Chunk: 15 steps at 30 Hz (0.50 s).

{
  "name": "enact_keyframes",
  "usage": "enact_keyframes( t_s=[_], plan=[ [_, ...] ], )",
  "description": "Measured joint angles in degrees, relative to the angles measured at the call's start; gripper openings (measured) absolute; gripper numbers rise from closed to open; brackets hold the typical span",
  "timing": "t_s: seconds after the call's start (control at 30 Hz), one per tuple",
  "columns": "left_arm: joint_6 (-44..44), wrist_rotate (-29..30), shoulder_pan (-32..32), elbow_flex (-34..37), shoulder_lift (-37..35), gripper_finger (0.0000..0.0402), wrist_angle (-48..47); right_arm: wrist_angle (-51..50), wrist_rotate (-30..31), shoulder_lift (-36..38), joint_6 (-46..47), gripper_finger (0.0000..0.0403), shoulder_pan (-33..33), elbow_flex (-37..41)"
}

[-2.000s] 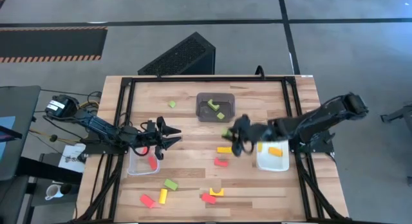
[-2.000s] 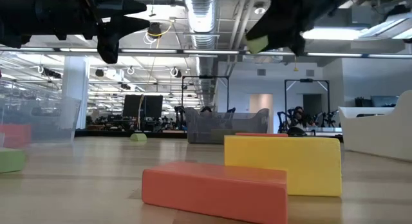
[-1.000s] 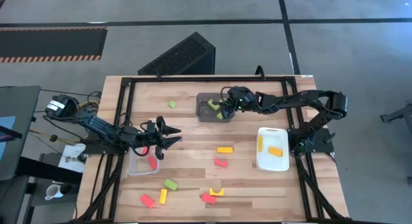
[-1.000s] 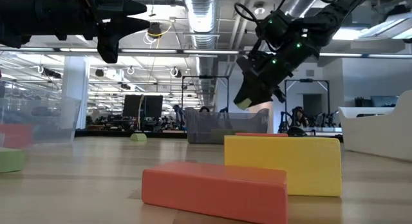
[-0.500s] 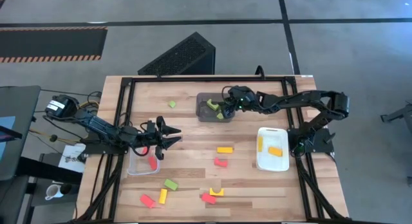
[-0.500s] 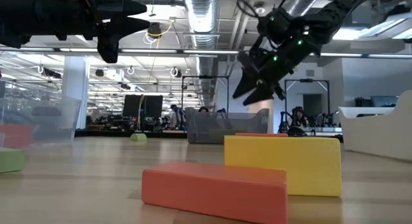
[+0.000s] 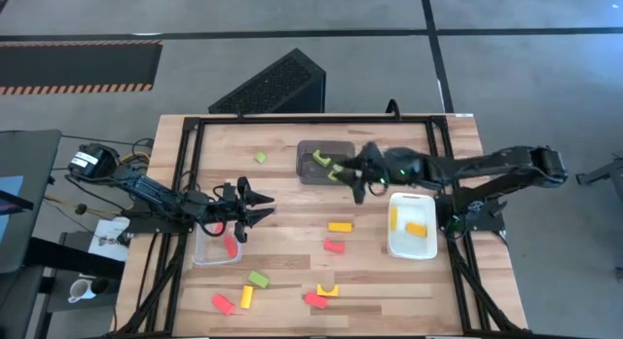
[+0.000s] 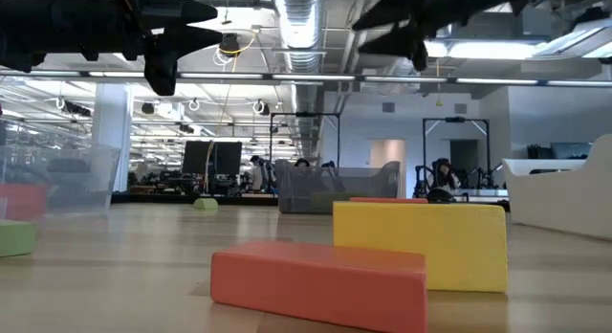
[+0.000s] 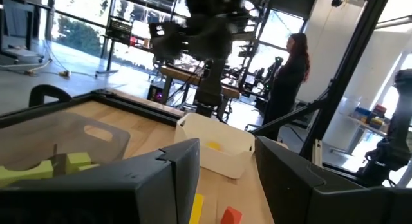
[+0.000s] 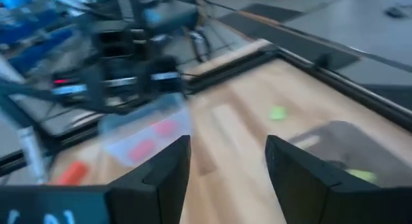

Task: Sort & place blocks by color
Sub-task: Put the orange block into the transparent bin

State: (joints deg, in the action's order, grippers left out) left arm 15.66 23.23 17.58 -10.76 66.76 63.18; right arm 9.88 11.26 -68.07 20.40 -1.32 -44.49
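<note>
My right gripper (image 7: 348, 179) hangs open and empty beside the near right corner of the dark grey bin (image 7: 324, 147), which holds light green blocks (image 7: 321, 160). My left gripper (image 7: 255, 210) waits open and empty beside the clear bin (image 7: 206, 253), where a red block (image 7: 231, 245) lies. The white bin (image 7: 412, 249) holds yellow blocks (image 7: 416, 229). Loose on the table lie a yellow bar (image 7: 339, 226), a red block (image 7: 334, 246), green blocks (image 7: 260, 158) (image 7: 257, 279), and more red and yellow ones along the near edge (image 7: 314, 300).
A black frame (image 7: 190, 134) borders the table. Bare wood lies between the three bins. In the low view a red bar (image 8: 318, 283) and a yellow block (image 8: 421, 245) lie close to the camera. A person (image 9: 290, 69) stands beyond the table.
My right gripper, holding a light green block over the dark grey bin, opened and let it drop into the bin. It then rose and drew back toward the table's near and right edges. My left gripper kept still.
</note>
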Motion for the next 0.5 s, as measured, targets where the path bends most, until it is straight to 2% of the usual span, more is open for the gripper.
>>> enact_keyframes(
  t_s=[0.17,0.3,0.5],
  plan=[
    [0.4,-0.5,0.0,0.0,0.0,0.0139,0.3,0.4,5.4,1.4,0.0,0.0216,10.2,1.0],
    [0.4,-0.5,0.0,0.0,0.0,0.0139,0.4,1.8,12.3,1.4,-1.3,0.0214,18.0,1.0],
    [0.1,-1.7,0.0,0.0,0.0,0.0139,0.8,3.2,21.3,1.4,-4.3,0.0214,26.0,1.0]
  ],
)
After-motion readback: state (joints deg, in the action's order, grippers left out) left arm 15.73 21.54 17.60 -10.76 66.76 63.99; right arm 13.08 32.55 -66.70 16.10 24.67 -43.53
